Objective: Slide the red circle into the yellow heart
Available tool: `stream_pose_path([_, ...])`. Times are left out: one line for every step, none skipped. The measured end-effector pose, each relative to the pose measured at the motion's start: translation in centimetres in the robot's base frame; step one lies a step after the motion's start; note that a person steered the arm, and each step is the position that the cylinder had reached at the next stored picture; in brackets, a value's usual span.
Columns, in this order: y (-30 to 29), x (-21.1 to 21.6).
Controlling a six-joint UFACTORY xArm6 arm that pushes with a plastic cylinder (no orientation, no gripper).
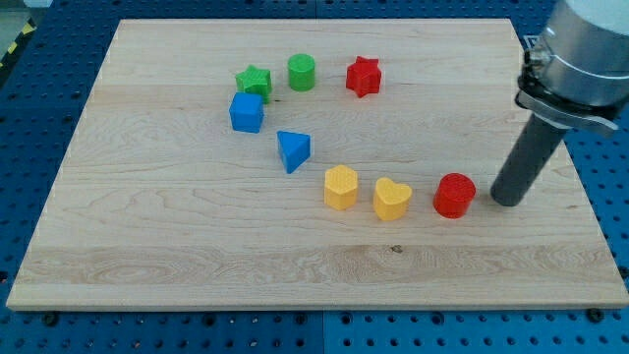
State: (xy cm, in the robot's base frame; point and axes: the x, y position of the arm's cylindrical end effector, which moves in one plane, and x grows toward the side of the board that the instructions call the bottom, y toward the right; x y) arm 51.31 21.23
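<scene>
The red circle (454, 195) lies on the wooden board at the view's right, a short gap to the right of the yellow heart (391, 199). My tip (507, 200) rests on the board just right of the red circle, a small gap apart from it. The rod rises from the tip toward the view's upper right. The red circle sits between the tip and the yellow heart, roughly on one line.
A yellow hexagon (341, 187) sits just left of the heart. A blue triangle (292, 150), blue cube (247, 113), green star (254, 82), green cylinder (302, 73) and red star (363, 76) curve up the view's upper left. The board's right edge (575, 187) is near the tip.
</scene>
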Motion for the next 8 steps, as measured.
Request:
stream_pose_path([2.3, 0.0])
stream_pose_path([3.0, 0.0])
stream_pose_path([3.0, 0.0])
stream_pose_path([-0.8, 0.0])
stream_pose_path([-4.8, 0.0])
stream_pose_path([-7.1, -1.2])
stream_pose_path([-8.8, -2.5])
stream_pose_path([-12.7, -3.3])
